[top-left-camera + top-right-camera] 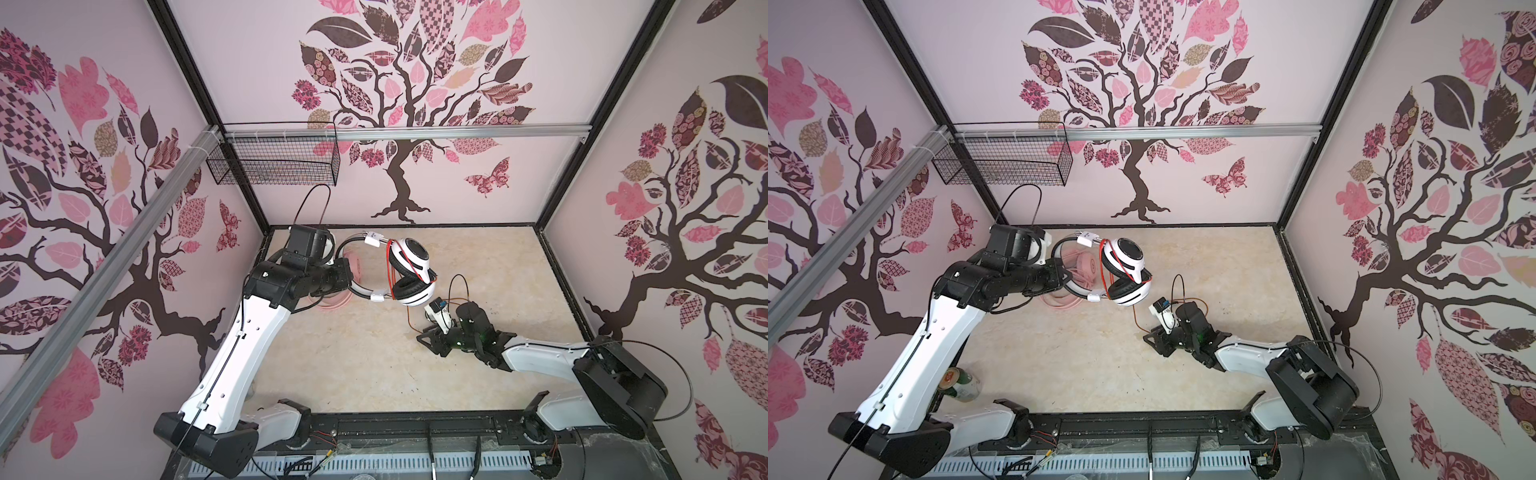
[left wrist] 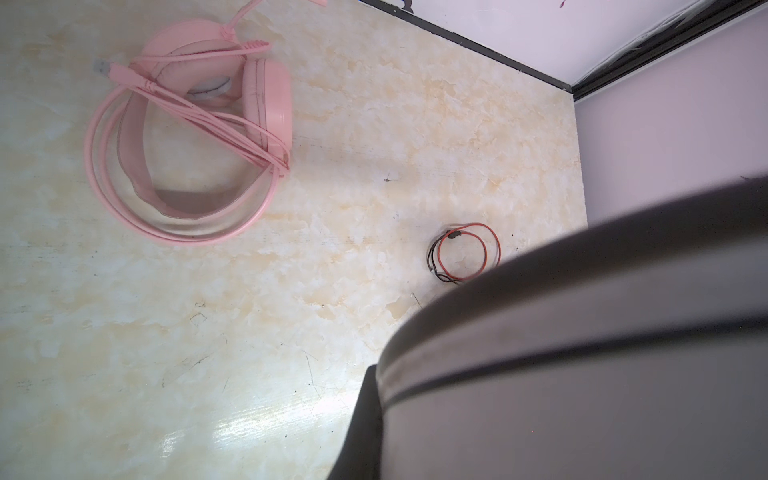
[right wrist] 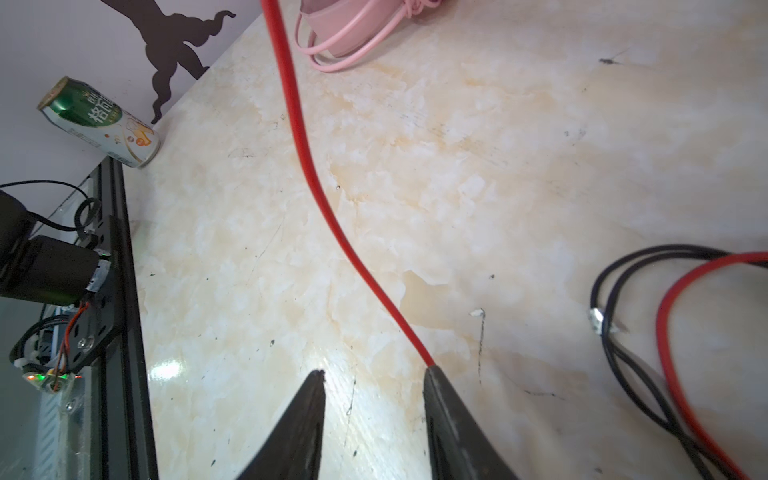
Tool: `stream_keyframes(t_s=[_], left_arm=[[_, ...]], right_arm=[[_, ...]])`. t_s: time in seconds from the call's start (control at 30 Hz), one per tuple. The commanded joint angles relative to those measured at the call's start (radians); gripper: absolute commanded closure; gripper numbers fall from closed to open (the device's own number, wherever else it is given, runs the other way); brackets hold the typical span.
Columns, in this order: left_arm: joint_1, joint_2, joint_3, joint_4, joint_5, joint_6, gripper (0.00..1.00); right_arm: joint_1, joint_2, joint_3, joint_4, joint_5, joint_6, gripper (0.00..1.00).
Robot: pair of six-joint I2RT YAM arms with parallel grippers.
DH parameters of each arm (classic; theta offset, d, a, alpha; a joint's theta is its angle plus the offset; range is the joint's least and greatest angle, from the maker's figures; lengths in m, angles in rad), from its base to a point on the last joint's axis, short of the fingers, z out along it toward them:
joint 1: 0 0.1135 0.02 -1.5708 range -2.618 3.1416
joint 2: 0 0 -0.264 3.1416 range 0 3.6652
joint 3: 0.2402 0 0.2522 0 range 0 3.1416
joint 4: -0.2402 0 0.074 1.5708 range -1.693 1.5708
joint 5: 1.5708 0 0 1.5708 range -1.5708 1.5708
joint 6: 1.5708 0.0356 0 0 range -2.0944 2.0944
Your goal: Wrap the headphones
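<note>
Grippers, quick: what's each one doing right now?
Left gripper: shut on the white-and-black headphones.
Right gripper: open, red cable at one fingertip.

1. My left arm (image 1: 249,332) wears long white shells between blocky black joints; a thin black cable (image 1: 227,357) runs along the shell, well behind the jaws.
2. My right arm (image 1: 540,353) matches: white shells, black joints.
3. The right gripper (image 3: 374,370) has two dark, tapered fingers (image 3: 299,432) with pointed tips.
4. Just behind those jaws I see a white bracket (image 1: 441,318) and a small green light (image 1: 458,344) on black housing.
</note>
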Motion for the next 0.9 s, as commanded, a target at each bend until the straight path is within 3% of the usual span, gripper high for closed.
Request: stream_keyframes(t_s=[0.0,0.37,0.43,0.57,0.63,0.87], left_arm=[[0.005,-0.03,-0.004,0.059,0.041,-0.007,1.0],[0.005,-0.026,0.007,0.053,0.068,0.003,1.0],[0.005,-0.025,0.007,0.053,0.068,0.001,1.0],[0.004,-0.017,0.008,0.052,0.062,-0.01,1.0],[0.005,-0.007,0.012,0.055,0.064,-0.019,1.0],[0.005,0.027,-0.006,0.114,0.007,-0.074,1.0]], right_arm=[[0.005,0.036,0.044,0.018,-0.04,-0.003,0.58],[0.033,0.142,0.131,0.021,-0.039,-0.054,0.57],[0.038,0.149,0.134,0.025,-0.05,-0.048,0.64],[0.039,0.138,0.11,0.019,-0.08,-0.034,0.91],[0.039,0.115,0.076,0.019,-0.089,-0.029,0.98],[0.049,-0.089,-0.072,-0.063,-0.07,-0.021,1.0]])
